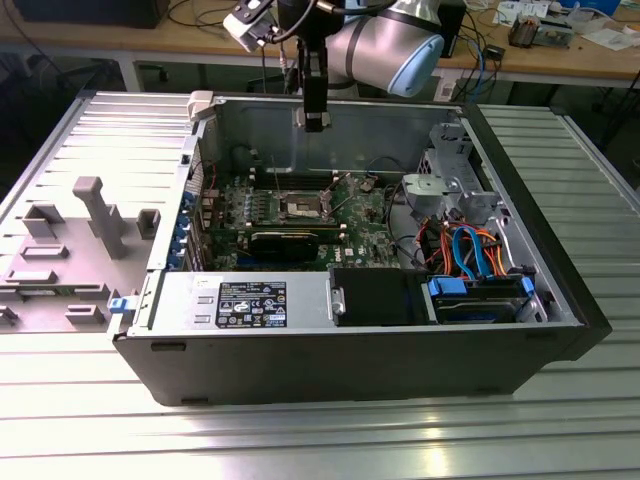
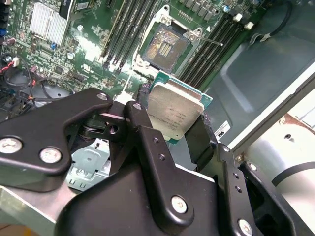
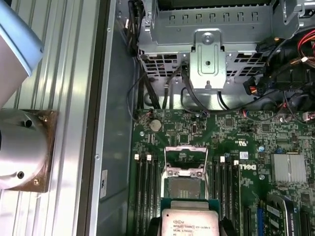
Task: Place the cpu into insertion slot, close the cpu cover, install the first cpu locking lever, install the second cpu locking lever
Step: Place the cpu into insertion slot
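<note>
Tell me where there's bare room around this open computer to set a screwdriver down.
Bare: the ribbed table in front of the case and along its side at the exterior view's right. At the exterior view's left, a grey fixture takes the room. Inside is crowded: board, cables, and the claw holding the cpu near the slot.

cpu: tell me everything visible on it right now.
The cpu is a small flat square chip with a dull silvery-grey metal top bearing faint print, on a green base whose edge shows around it. The gripper is shut on two opposite sides, black fingers touching them. It hangs metal side up above the board, clear of the open insertion slot, not seated.
</note>
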